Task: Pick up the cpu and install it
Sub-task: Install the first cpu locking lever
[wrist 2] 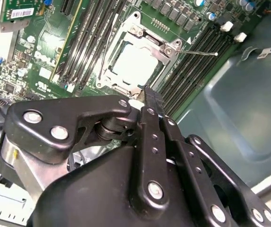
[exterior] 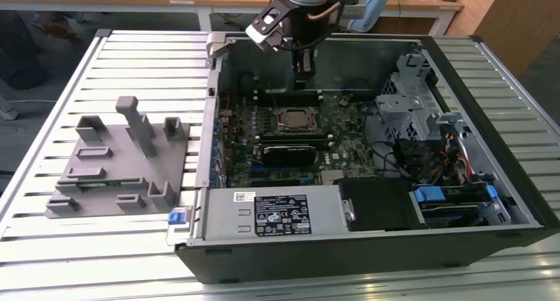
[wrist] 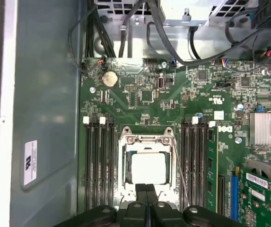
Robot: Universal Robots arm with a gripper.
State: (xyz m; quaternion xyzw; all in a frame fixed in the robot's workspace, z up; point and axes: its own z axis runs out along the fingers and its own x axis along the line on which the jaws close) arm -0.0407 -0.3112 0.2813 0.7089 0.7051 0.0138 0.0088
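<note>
The cpu (wrist: 148,169) is a small silvery-white square lying flat in the black socket with its metal frame (wrist: 147,140) on the green motherboard. In the second wrist view the cpu (wrist 2: 134,66) also lies in that socket, and in the exterior view the cpu (exterior: 292,119) shows near the middle of the open computer case. My gripper (wrist: 146,188) hangs above the socket's edge, apart from the chip. Its two black fingers are pressed together with nothing between them. The gripper (wrist 2: 148,94) and the gripper (exterior: 303,78) show the same stance.
A thin wire lever (wrist 2: 199,52) sticks out beside the socket. Memory slots (wrist: 100,165) flank the socket on both sides. A grey holder with upright pegs (exterior: 118,160) stands on the slatted table at the exterior view's left. Drive cages and cables (exterior: 420,137) fill the case's right side.
</note>
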